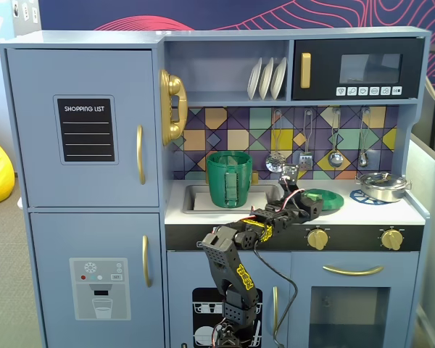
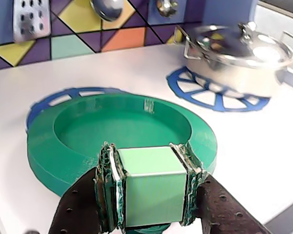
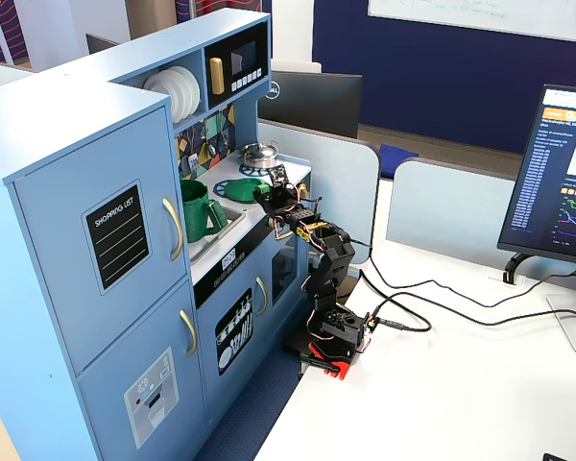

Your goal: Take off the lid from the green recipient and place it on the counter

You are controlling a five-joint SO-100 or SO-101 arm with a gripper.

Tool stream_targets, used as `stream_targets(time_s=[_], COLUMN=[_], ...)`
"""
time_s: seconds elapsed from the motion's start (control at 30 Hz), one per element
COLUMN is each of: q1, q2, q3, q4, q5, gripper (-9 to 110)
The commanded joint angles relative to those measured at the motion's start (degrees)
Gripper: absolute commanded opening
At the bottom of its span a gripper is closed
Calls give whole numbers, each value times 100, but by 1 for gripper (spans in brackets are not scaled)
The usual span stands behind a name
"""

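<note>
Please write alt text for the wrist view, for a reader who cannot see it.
The gripper is shut on the light green handle of the lid, which lies on the white counter over a blue burner decal. Behind, on the right, a silver pot stands on a second decal.

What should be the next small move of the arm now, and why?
Probably open the pincer and back away. In the wrist view its fingers clamp the pale green handle block, and the lid seems to lie flat on the white counter over a blue burner decal, beside the metal pot. A fixed view shows the green recipient open in the sink, so only releasing seems left.
</note>
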Motion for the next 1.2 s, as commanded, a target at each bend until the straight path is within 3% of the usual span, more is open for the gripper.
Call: stream_targets(time_s=[0.0, 0.1, 0.23, 0.43, 0.67, 0.93, 1.07, 1.17], q1=[79, 70, 62, 62, 44, -387, -923, -1301], q2=[26, 26, 9, 9, 360, 1793, 3208, 4236], q3=[35, 79, -70, -281, -686, -1907, -1143, -281], q4=[-343, -413, -413, -404, -70, 2663, 4702, 5906], q5=[18, 176, 343, 580, 466, 545, 466, -308], gripper=[0, 0, 21, 36, 37, 28, 25, 26])
